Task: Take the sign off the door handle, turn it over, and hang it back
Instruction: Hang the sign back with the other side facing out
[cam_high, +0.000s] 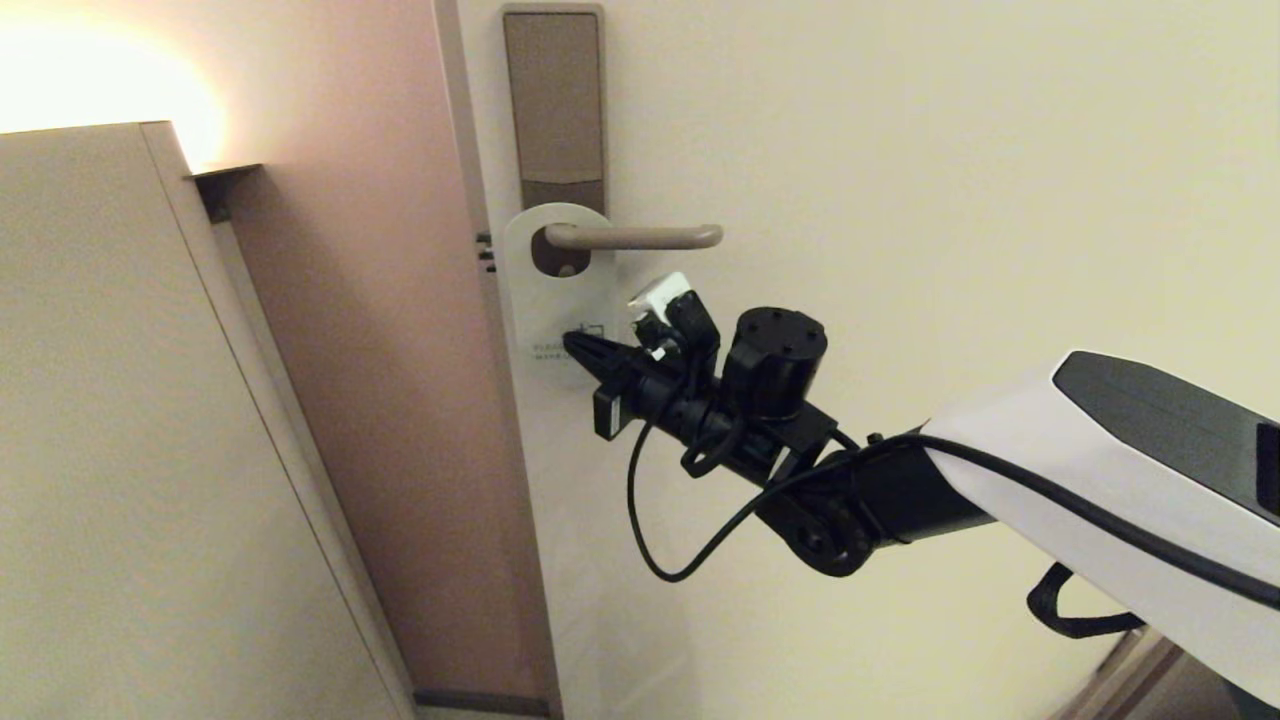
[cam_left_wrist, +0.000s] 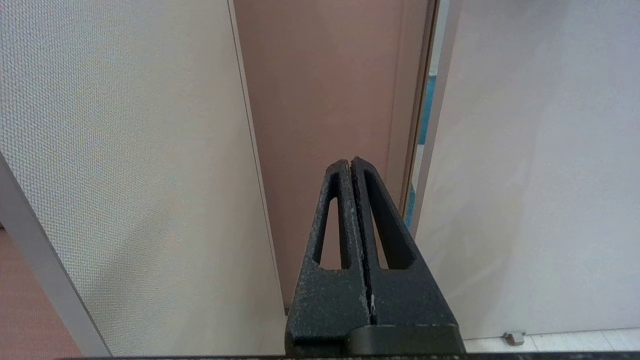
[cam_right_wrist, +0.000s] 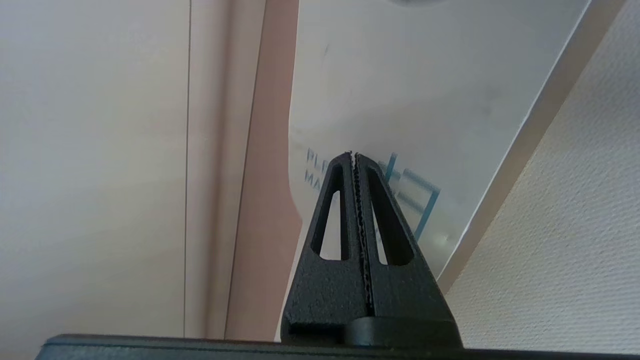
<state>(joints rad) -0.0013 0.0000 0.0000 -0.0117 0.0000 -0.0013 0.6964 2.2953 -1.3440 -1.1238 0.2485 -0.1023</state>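
Note:
The sign (cam_high: 553, 300) hangs by its oval hole on the door handle (cam_high: 640, 237), white side out, with blue print low on its face. The handle is a slim horizontal beige lever below the tall brown lock plate (cam_high: 553, 100). My right gripper (cam_high: 572, 345) is shut and empty, its tip right at the sign's printed lower part. In the right wrist view the closed gripper (cam_right_wrist: 353, 156) points at the sign's white face (cam_right_wrist: 400, 100), with nothing between the jaws. My left gripper (cam_left_wrist: 350, 162) is shut and empty, low down and out of the head view.
The pale door (cam_high: 900, 200) fills the right. A pinkish-brown wall strip (cam_high: 380, 400) lies left of the door edge. A beige textured panel (cam_high: 100, 450) stands at the left. A black cable loop (cam_high: 650, 520) hangs under my right wrist.

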